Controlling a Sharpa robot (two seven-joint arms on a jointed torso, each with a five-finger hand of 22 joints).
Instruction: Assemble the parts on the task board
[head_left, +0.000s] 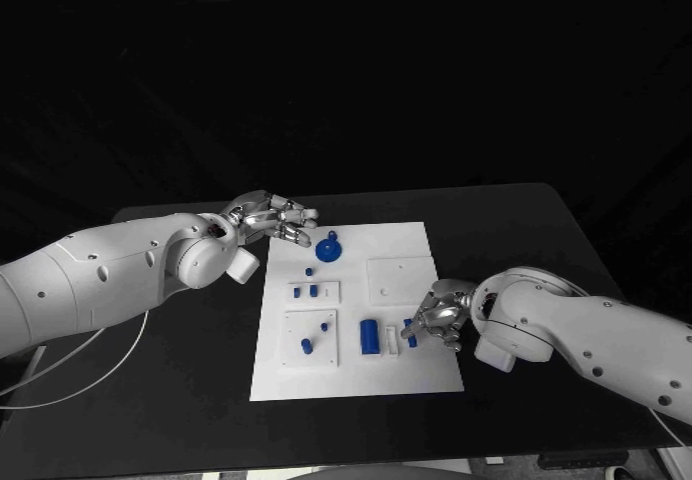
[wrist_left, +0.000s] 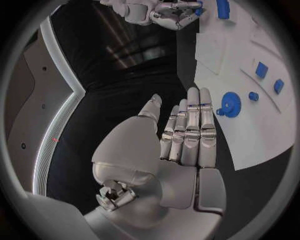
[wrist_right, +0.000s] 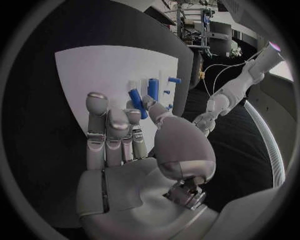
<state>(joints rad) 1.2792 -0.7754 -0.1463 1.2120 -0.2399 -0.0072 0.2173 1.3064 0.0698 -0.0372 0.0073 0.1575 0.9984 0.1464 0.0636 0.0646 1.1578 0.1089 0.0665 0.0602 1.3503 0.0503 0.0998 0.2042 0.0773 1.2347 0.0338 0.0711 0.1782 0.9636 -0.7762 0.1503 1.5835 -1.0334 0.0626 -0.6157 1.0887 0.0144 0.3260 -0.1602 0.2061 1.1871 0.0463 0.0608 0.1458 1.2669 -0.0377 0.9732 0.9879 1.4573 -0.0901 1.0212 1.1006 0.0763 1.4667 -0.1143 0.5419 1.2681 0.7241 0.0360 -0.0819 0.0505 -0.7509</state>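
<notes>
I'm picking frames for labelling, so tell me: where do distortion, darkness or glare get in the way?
Head view: black surroundings, the white task board bright but readable, no bending. Left wrist view: fisheye curves the board's edges, and the left hand covers the middle. Right wrist view: same bending, with the right hand hiding part of the blue parts.

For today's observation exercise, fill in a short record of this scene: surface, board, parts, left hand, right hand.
surface: black table
board: white task board in the middle of the table
parts: blue gear near the board's far edge; small blue pieces mid-board; blue cylinder nearer the robot
left hand: left hand at the board's far left corner, fingers straight and together beside the gear, holding nothing
right hand: right hand over the board's right side, pinching a small blue part
</notes>
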